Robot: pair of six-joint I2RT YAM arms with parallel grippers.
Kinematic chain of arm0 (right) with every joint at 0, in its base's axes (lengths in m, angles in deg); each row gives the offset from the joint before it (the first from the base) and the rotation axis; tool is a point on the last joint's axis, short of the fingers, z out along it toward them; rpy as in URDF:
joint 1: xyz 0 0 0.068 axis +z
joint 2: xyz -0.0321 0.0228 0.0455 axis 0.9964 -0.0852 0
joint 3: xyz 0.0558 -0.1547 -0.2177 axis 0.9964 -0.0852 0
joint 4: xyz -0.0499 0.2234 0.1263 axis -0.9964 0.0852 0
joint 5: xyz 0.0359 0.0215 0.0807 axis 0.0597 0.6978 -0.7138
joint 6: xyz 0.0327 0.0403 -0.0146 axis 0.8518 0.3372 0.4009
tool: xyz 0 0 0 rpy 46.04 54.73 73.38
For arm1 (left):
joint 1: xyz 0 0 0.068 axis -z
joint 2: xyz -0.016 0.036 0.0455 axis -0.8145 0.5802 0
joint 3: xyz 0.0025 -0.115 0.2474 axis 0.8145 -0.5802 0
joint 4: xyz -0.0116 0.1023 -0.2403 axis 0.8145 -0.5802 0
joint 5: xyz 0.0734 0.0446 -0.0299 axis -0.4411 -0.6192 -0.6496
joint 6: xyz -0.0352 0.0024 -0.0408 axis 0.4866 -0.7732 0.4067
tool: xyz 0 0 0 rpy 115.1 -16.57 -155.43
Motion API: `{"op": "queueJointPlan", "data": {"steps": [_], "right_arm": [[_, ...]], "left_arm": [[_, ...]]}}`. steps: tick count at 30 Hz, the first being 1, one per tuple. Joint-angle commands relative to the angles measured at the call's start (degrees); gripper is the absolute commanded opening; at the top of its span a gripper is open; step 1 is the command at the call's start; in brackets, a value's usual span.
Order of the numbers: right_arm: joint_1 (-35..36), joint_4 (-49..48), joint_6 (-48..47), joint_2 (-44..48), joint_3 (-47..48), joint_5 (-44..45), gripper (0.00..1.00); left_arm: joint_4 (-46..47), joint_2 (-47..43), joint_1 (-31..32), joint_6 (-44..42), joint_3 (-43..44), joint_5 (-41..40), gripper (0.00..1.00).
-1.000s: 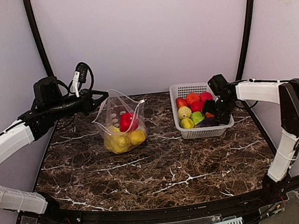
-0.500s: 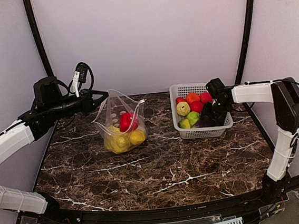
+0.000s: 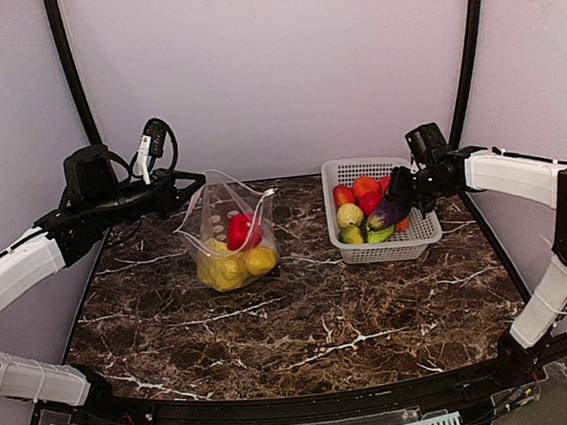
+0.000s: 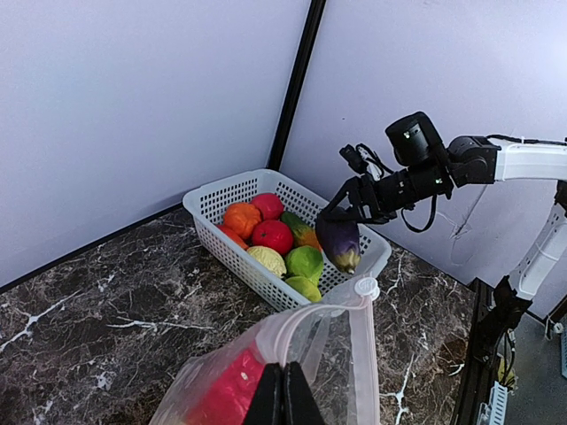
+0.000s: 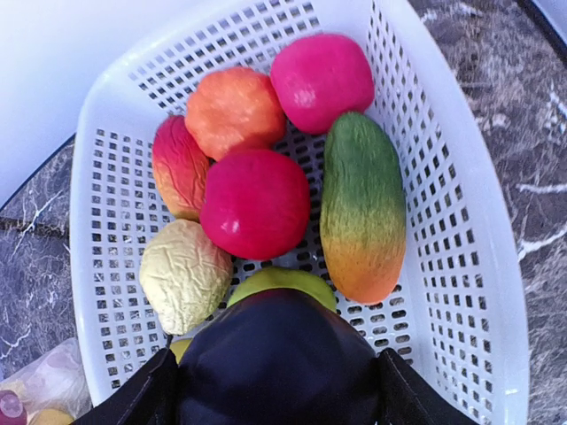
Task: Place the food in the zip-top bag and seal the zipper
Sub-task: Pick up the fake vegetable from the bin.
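The left claw (image 4: 283, 372) is clenched on the mouth edge of the zip-top bag (image 3: 213, 207), pinching it right at the pinkish zipper (image 4: 310, 310). The bag hangs open beneath that claw, its bottom resting on the dark marble surface (image 3: 305, 331). Inside the bag, below the claw, sit yellow food (image 3: 231, 268) and a red piece (image 3: 240, 230).

Well apart from it, the right claw (image 4: 347, 211) is grasping a dark purple toy eggplant (image 5: 279, 354), one finger on each side, over the white basket (image 3: 418, 232). Just under this claw lie a green fruit (image 5: 282, 282) and a pale wrinkled fruit (image 5: 186, 274). Beyond them are a red fruit (image 5: 255, 202) and a green-orange fruit (image 5: 363, 208). Farthest from the claw, an orange fruit (image 5: 235, 111) and a pink fruit (image 5: 321, 75) lie by the basket's far wall.
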Motion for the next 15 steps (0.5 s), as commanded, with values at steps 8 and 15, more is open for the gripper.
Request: {"op": "queueJointPlan", "data": {"steps": [8,15], "right_arm": [[0.4,-4.7,-17.3,6.7,1.1,6.5,0.36],[2.0,-10.6,-28.0,13.5,-0.2,5.0,0.37]], "left_arm": [[1.1,-1.4,0.2,-0.1,0.2,0.5,0.01],[1.2,-1.0,0.2,-0.1,0.1,0.4,0.01]]}}
